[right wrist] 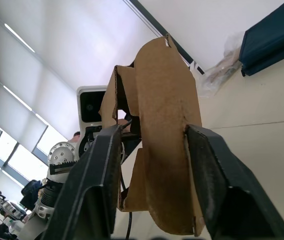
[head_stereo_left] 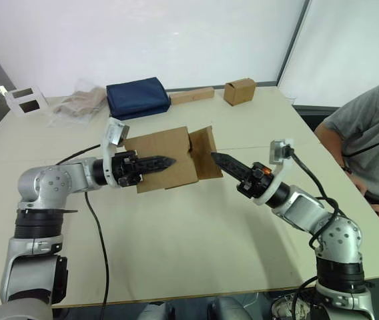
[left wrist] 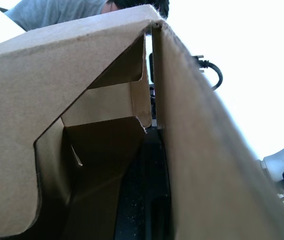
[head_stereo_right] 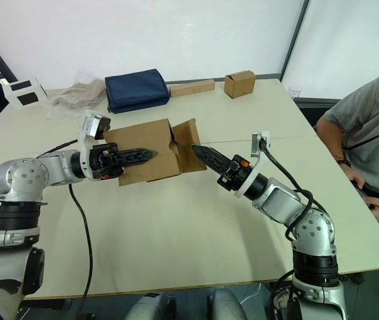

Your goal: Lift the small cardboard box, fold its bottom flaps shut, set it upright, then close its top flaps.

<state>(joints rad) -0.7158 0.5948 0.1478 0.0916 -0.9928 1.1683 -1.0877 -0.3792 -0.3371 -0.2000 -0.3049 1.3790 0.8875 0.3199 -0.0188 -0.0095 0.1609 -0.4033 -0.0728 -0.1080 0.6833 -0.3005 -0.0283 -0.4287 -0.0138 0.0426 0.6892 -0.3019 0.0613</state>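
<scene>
Tabletop (head_stereo_left: 176, 220); brown open-flapped small cardboard box (head_stereo_left: 163, 157)

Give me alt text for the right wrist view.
The right gripper, jaws open, faces a flap of the small cardboard box held up between its two black fingers. Behind are the pale table, a dark blue bag and window blinds.

Plain brown box (head_stereo_left: 163, 157) (navy bag (head_stereo_left: 137, 97))

person (head_stereo_left: 366, 127) cut off at frame edge, left claw (head_stereo_left: 157, 162) fingers' grip hidden behind small cardboard box (head_stereo_left: 165, 157)
</scene>
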